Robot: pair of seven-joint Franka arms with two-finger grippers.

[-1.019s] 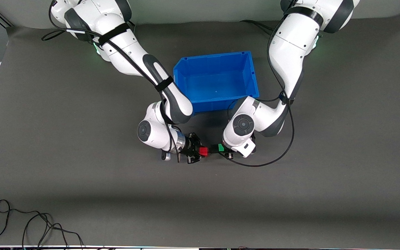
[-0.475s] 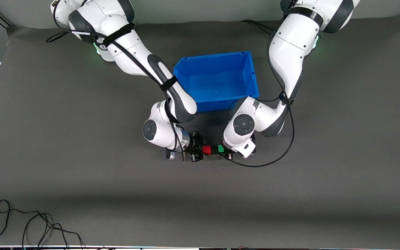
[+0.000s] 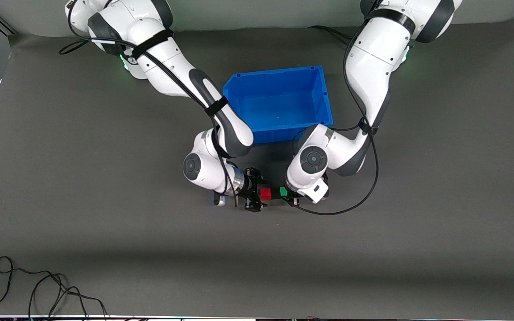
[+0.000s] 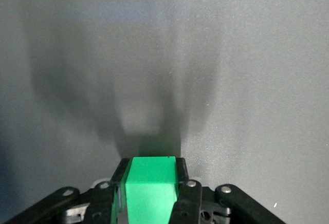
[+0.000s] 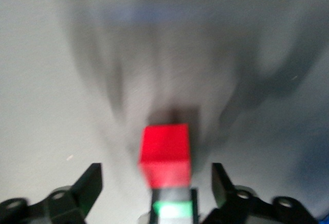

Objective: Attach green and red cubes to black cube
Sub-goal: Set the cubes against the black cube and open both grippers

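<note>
The red cube (image 3: 265, 193), the black cube (image 3: 275, 192) and the green cube (image 3: 283, 191) stand in a row between the two grippers, nearer the front camera than the blue bin. My left gripper (image 3: 285, 195) is shut on the green cube (image 4: 151, 193), which fills the gap at its jaws (image 4: 151, 170). My right gripper (image 3: 257, 191) is open. In the right wrist view the red cube (image 5: 164, 154) sits between its spread fingertips (image 5: 157, 175), touching neither finger (image 5: 90, 183). The black cube is hidden in the left wrist view.
The blue bin (image 3: 324, 96) stands open and empty just past the grippers, toward the robots' bases. A loose black cable (image 3: 38, 285) lies at the table's front edge toward the right arm's end. The dark mat (image 3: 417, 223) surrounds the cubes.
The right arm moved toward the left gripper, carrying the red cube closer to the green one. The left arm has held still with the green cube.
</note>
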